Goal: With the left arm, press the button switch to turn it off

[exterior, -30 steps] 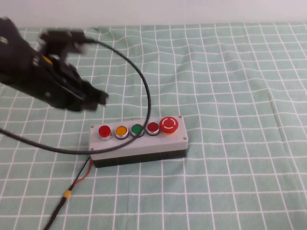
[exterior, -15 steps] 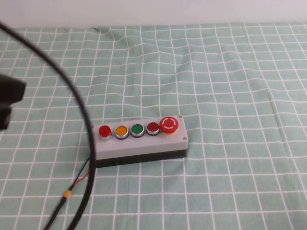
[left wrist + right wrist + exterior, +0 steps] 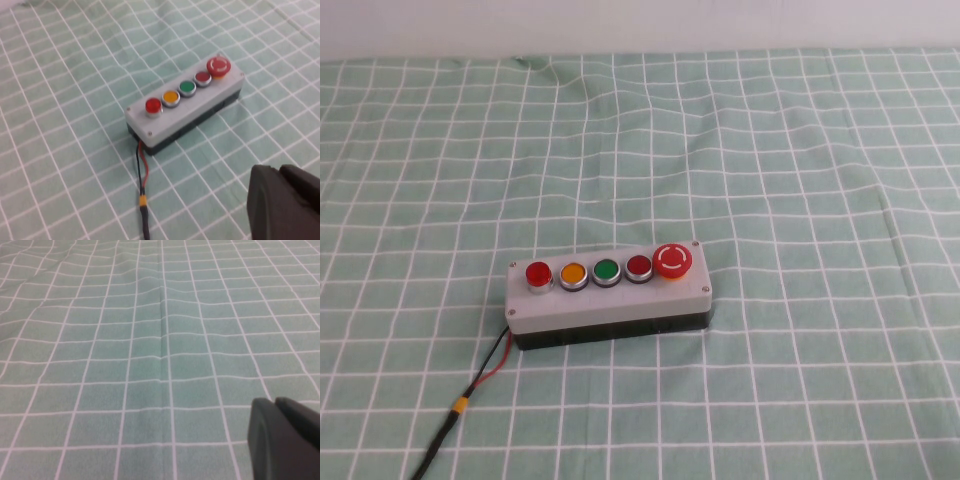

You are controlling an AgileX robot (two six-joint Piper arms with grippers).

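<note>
We saw the grey five-button box (image 3: 608,298) lying on the tabletop (image 3: 800,180), which was covered with a green cloth checked in white. The box sat a little left of the middle of the high view, its long side running left to right and slightly tilted. Along its top stood five buttons in a row. The button switch (image 3: 538,274), small, round, raised and bright red inside a silver ring, was the leftmost of them. Next to it came a yellow button (image 3: 573,272), a green button (image 3: 606,270), a darker flat red button (image 3: 638,266) and, at the right end, a large red mushroom button (image 3: 673,261). A red and black cable (image 3: 485,375) left the box at its lower left corner and ran toward the near edge of the tabletop.

Neither arm appeared in the high view. In the left wrist view the left gripper (image 3: 285,204) showed only as a dark bulk in one corner, well apart from the box, with nothing between it and the button switch (image 3: 153,106). The gripper was pressed together. The right gripper (image 3: 284,439) likewise showed as a dark shape over bare cloth, and it was pressed together too.
</note>
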